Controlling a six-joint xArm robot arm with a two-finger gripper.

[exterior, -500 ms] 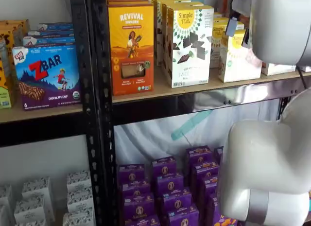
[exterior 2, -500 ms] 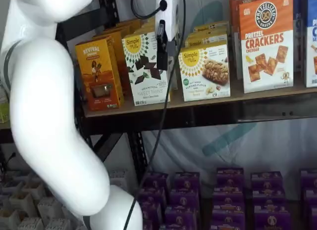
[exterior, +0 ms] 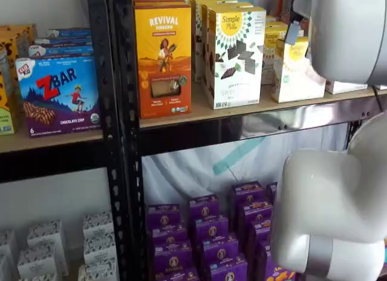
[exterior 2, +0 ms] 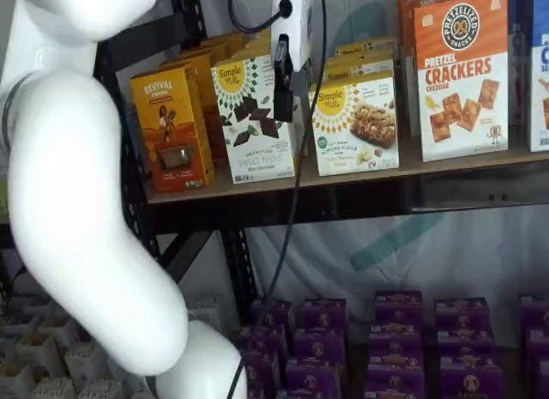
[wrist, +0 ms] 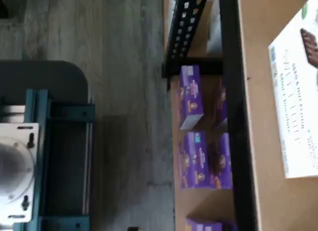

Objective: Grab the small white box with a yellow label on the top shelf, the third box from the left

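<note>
one pincer (exterior 2: 283, 77) hangs near the small white box (exterior 2: 355, 123) on the top shelf (exterior 2: 446, 163); the gripper is open; it should center over that box before descending.

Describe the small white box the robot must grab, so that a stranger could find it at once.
Look at the top shelf, the pale board in the black rack. The small white box stands between a taller white box with dark chocolate pieces and an orange-and-white cracker box. It is the shortest of the three, with a yellow sunburst logo and a pictured nutty granola bar.
</note>
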